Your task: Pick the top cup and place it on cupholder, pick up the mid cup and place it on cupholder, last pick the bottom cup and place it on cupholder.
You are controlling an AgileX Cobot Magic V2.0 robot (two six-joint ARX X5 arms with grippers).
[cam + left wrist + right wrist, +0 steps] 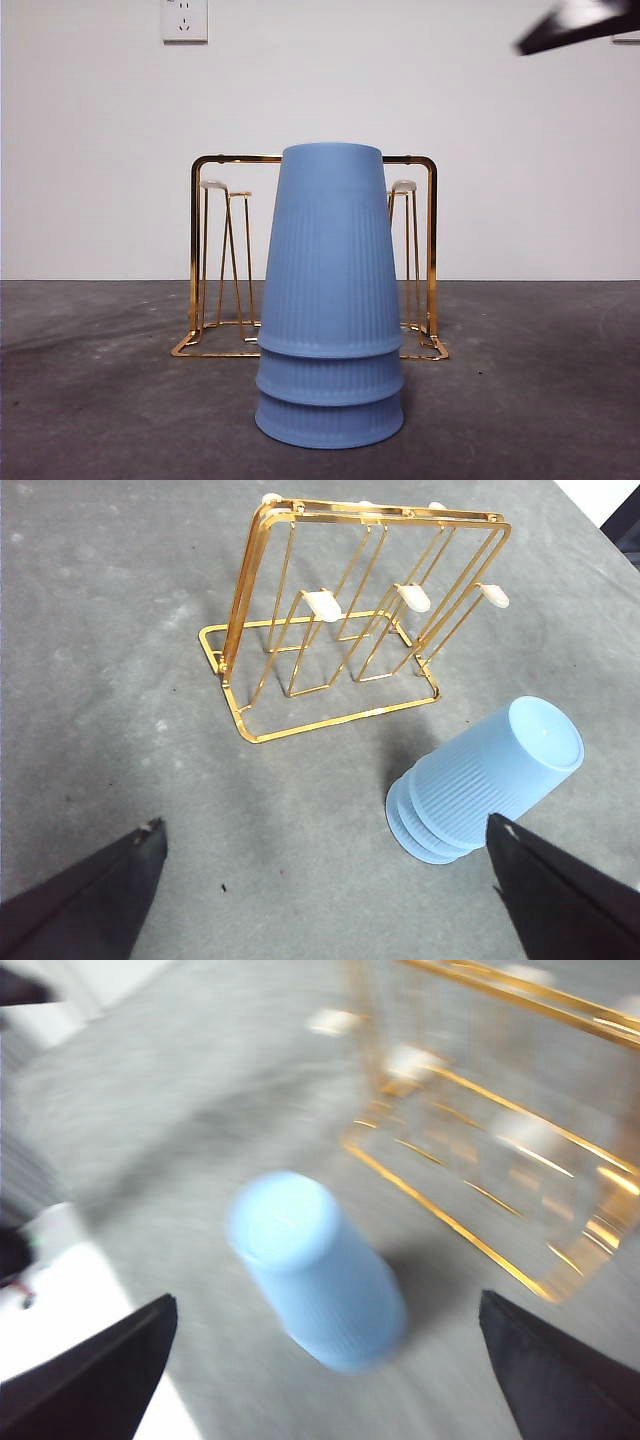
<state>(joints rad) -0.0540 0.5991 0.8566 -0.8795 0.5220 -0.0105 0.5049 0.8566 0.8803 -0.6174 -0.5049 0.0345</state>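
Three light blue ribbed cups stand nested upside down on the dark table. The top cup covers most of the two below it. Behind the stack stands the gold wire cupholder with white-tipped prongs, and no cup is on it. My left gripper hangs open high above the table, with the cups by one jaw and the cupholder beyond. My right gripper is open above the cup stack; that view is blurred, and the cupholder lies past the cups. A black arm tip shows in the front view.
A white wall with a power socket closes off the back of the table. Bare grey tabletop lies on both sides of the cups and the rack. A pale floor or table edge shows in the right wrist view.
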